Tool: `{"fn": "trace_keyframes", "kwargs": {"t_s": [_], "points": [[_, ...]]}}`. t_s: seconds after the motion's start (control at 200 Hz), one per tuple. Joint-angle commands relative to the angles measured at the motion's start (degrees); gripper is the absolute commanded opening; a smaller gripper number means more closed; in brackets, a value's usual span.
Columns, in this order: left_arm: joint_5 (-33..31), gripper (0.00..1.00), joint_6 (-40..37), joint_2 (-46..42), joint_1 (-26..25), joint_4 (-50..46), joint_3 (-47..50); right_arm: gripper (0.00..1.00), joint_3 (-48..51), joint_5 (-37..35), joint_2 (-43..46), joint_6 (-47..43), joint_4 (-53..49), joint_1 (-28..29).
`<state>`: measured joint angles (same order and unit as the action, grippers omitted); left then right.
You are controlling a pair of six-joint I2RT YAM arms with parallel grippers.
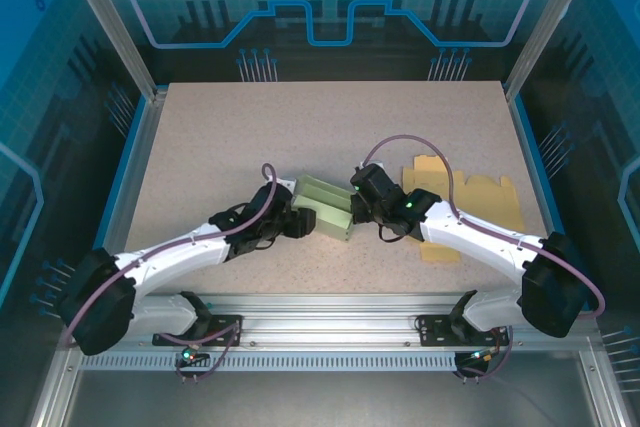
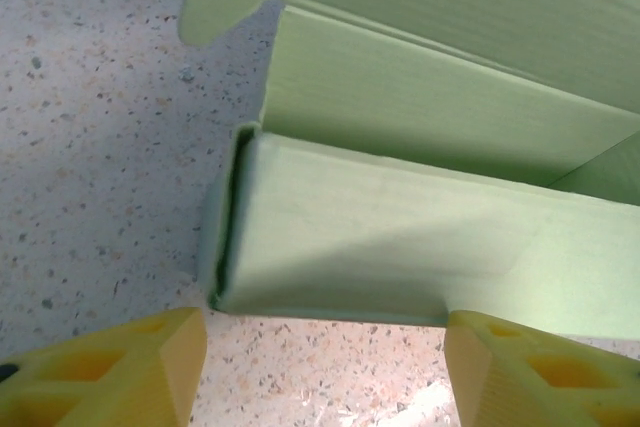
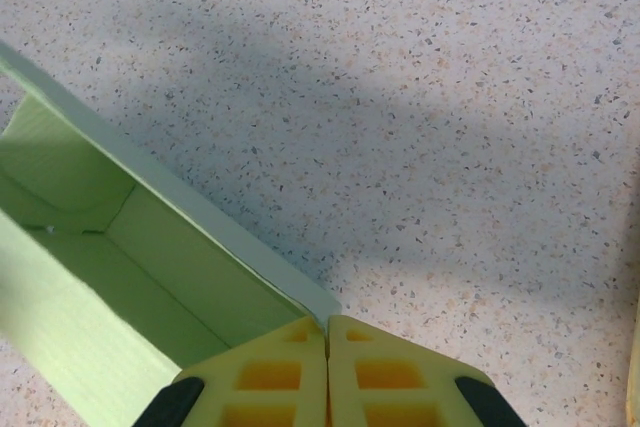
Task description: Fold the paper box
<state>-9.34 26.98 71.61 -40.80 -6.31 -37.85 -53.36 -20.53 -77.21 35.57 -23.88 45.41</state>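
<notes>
Green paper box (image 1: 325, 209) sits mid surface (image 1: 300, 127) btw arms. My L hand (image 2: 325, 337) open, straddling near wall, prob to press fold; R hand (image 3: 328, 332) closed, tips at box rim, bracing.

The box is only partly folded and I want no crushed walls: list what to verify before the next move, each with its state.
1. Left gripper open: ok.
2. Green box in front of that gripper, ungripped: ok.
3. Right gripper shut at the box's wall edge: ok.
4. Right gripper actually pinching that wall: cannot tell.
5. Tan cardboard sheets apart from the box: ok.
</notes>
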Motion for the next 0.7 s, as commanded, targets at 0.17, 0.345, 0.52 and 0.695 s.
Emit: {"fn": "trace_keyframes", "kwargs": {"t_s": [0.17,0.345,0.52,0.695], "points": [[-1.42,0.6,-0.79,3.58,-0.44,6.49,-1.09,0.09,-3.14,0.47,-1.15,-0.9,0.69,1.26],[-1.51,0.57,-0.11,4.75,-1.36,7.61,-1.18,0.08,-3.63,1.32,-1.78,2.29,0.9,1.73],[-1.29,0.56,0.35,6.1,-2.0,8.76,-1.59,0.08,-4.15,2.91,-3.53,4.24,2.22,2.11],[-2.74,0.49,-0.03,4.2,-2.16,7.86,-2.05,0.09,-6.75,0.14,-5.38,2.29,-1.61,2.33]]}}
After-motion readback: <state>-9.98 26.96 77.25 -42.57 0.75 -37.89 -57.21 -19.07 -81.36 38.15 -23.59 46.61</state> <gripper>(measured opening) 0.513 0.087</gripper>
